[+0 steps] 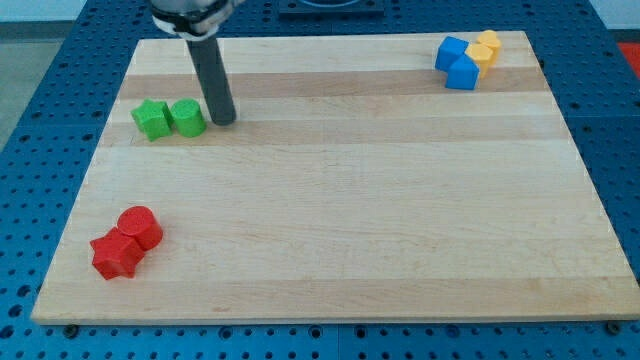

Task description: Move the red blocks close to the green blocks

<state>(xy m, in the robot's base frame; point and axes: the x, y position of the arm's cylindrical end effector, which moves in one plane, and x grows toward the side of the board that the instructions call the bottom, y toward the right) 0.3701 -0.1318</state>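
Note:
A green star block (pixel 151 119) and a green cylinder (pixel 187 118) sit side by side near the view's upper left of the wooden board (pixel 350 200). My tip (pixel 224 121) stands just to the right of the green cylinder, close to it; I cannot tell if they touch. A red cylinder (pixel 140 227) and a red star block (pixel 115 254) lie together near the view's lower left, far below the green blocks.
Two blue blocks (pixel 456 62) and two yellow blocks (pixel 485 48) cluster at the view's upper right corner of the board. The board lies on a blue perforated table (pixel 40 120).

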